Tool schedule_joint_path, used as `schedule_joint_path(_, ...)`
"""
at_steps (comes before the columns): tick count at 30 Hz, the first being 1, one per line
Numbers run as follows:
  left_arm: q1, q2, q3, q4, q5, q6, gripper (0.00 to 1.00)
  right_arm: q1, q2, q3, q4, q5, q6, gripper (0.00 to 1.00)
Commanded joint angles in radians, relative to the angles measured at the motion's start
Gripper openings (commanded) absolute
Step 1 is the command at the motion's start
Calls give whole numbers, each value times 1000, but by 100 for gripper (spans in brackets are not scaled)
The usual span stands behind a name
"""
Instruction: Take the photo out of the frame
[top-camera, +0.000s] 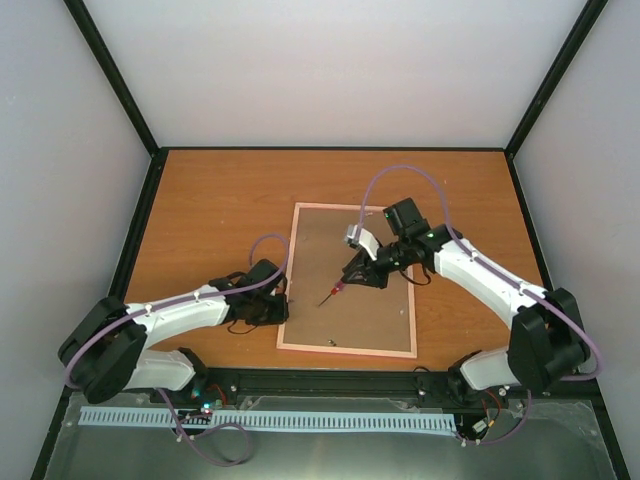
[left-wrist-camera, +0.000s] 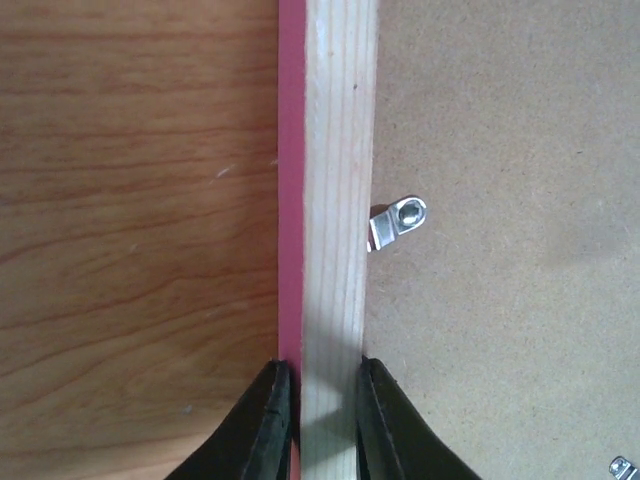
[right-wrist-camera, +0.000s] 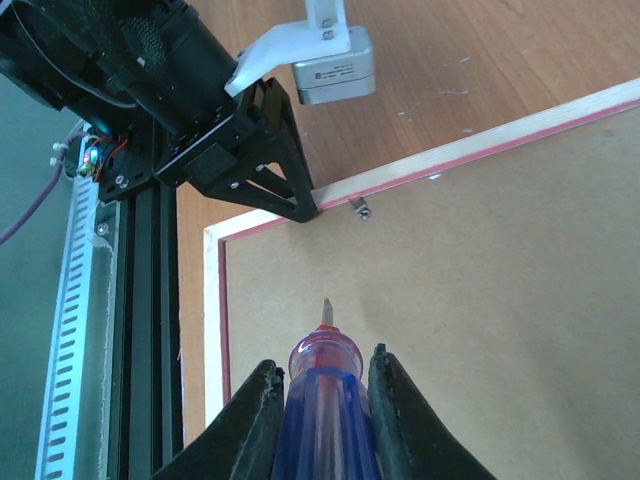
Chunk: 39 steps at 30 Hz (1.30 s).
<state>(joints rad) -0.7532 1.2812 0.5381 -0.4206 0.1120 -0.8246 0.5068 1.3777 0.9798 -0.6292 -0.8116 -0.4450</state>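
While the frame (left-wrist-camera: 335, 150) is lying face down on the table (left-wrist-camera: 130, 200) with its brown backing board (left-wrist-camera: 500, 300) facing up, I am working on freeing that board, which I judge to be an early step of the job. My left claw (left-wrist-camera: 322, 365) is pinching the frame's pale wooden side rail, one finger on the pink outer edge and one on the inner side, pinning it in place. My right claw (right-wrist-camera: 322, 358) is pressing together on the handle of a screwdriver (right-wrist-camera: 322, 400), whose tip is pointing across the board toward that rail. The photo is not showing anywhere; I am guessing it is sitting under the board. A small metal tab (left-wrist-camera: 398, 222) is lying on the board's edge, touching the rail, and I am taking it for one of the catches holding the board in. The next move, as I am judging it, is calling for bringing the tip to that tab and swinging or prying it off the board. Other tabs are standing in the way too: one (left-wrist-camera: 622, 467) further along the board, another (top-camera: 331, 343) by the near rail. My own left fingers are sitting near the first tab, so the tip is needing a careful approach.
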Motion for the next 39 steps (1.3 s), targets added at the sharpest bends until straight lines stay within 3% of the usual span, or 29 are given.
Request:
schedule_joint_path(1,-8,56,-17,39,-46,6,7,52,49,68,14,21,-6,3)
schedule_joint_path(7,-7,54,-43,134,-66,10,1,111,108,123,31,52,26,3)
schedule_joint_path(18,-7,20,-152,317,-94,-14,1,153,238,217,59,141,78,3)
schedule_joint_path(31,-7,-5,-172,338,-98,-17,1,162,323,264,85,169,118,3)
schedule_joint_path(39,-8,1,-171,339,-98,-19,1,172,325,267,91,268,142,3)
